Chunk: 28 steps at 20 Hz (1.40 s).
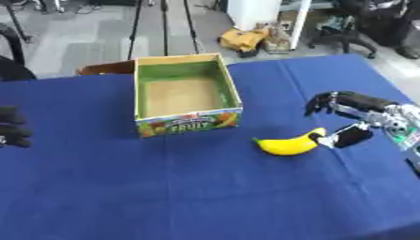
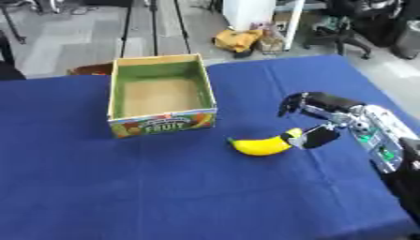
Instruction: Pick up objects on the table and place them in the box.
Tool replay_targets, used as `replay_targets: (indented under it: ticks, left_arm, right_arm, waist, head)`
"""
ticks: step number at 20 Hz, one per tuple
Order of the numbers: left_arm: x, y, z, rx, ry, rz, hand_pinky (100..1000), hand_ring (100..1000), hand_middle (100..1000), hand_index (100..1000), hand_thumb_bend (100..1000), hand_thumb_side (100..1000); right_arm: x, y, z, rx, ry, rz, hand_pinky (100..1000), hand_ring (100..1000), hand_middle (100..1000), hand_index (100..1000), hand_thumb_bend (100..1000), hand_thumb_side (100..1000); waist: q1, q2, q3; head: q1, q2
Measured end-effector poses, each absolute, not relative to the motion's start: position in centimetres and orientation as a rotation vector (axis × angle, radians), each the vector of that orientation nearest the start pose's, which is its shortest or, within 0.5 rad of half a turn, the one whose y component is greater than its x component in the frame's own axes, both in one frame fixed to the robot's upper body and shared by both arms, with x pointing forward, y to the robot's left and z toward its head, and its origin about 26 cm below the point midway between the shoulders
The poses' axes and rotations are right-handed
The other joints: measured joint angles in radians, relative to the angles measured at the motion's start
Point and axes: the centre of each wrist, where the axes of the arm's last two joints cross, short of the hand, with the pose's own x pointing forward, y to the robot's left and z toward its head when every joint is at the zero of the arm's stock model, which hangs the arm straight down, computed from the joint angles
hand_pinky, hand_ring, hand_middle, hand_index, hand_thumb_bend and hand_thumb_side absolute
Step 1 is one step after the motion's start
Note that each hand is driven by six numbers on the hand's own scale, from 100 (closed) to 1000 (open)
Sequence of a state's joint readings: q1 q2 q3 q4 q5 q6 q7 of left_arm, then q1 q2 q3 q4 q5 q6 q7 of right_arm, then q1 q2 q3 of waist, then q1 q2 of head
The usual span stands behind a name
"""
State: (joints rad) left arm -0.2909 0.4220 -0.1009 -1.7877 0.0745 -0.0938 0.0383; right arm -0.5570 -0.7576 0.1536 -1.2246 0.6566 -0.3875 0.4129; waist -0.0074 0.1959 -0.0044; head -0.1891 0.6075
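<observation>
Reaching in from the right side, the robot's right hand (image 2: 324, 123) sits low over the blue tablecloth (image 1: 189, 187), its black thumb at the near end of the banana's tip and its curled black fingers (image 1: 324, 101) arched above and beyond it; nothing is held, and whether the thumb actually touches the fruit cannot be told. Behind the hand, the silver forearm with a small green light runs toward the lower right corner of the right eye view.

At the left edge of the left eye view the left hand (image 1: 11, 126) shows only as dark rounded shapes above the table's side, too little of it to say how the fingers stand.

Just left of the right hand lies the yellow banana (image 1: 287, 144), flat on the cloth, its curve opening upward and its dark-tipped end pointing away from the hand.

Farther back and to the left stands the cardboard box (image 1: 231, 84), open at the top, with green inner walls, a bare brown floor and a printed front panel reading "FRUIT". Banana and box are well apart
</observation>
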Motion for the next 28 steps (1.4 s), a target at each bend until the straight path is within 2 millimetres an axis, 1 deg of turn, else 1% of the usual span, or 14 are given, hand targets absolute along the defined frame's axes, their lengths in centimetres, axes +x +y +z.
replay_targets:
  ticks: [4, 11, 16, 24, 28]
  left_arm:
    - [32.6, 27.1, 14.9, 0.119, -2.121, -0.436, 567, 602, 617, 767, 490, 836]
    - [32.6, 27.1, 14.9, 0.118, -2.119, -0.438, 567, 601, 616, 767, 491, 835]
    - [32.6, 27.0, 14.9, 0.115, -2.120, -0.435, 567, 601, 616, 767, 492, 834]
    - [32.6, 26.9, 14.9, 0.112, -2.120, -0.433, 567, 601, 615, 767, 493, 834]
    - [32.6, 26.9, 14.8, 0.112, -2.119, -0.432, 567, 601, 614, 767, 494, 834]
  right_arm:
    - [39.9, -39.6, 16.4, -0.771, -1.331, 1.682, 696, 767, 794, 802, 287, 379]
    - [40.3, -39.2, 15.4, -0.742, -1.284, 1.753, 694, 752, 778, 803, 294, 384]
    - [40.7, -38.9, 15.1, -0.733, -1.282, 1.775, 692, 749, 774, 802, 290, 387]
    - [41.2, -37.6, 15.0, -0.715, -1.298, 1.818, 693, 749, 772, 802, 288, 391]
    - [41.3, -37.4, 14.9, -0.711, -1.300, 1.822, 692, 748, 769, 801, 287, 395]
  waist:
    - [0.000, 0.000, 0.003]
    - [0.000, 0.000, 0.004]
    - [-0.001, 0.000, 0.005]
    - [-0.003, 0.000, 0.006]
    - [-0.003, 0.000, 0.006]
  head:
    - [-0.003, 0.007]
    - [-0.007, 0.008]
    - [-0.007, 0.008]
    - [-0.008, 0.008]
    - [-0.008, 0.008]
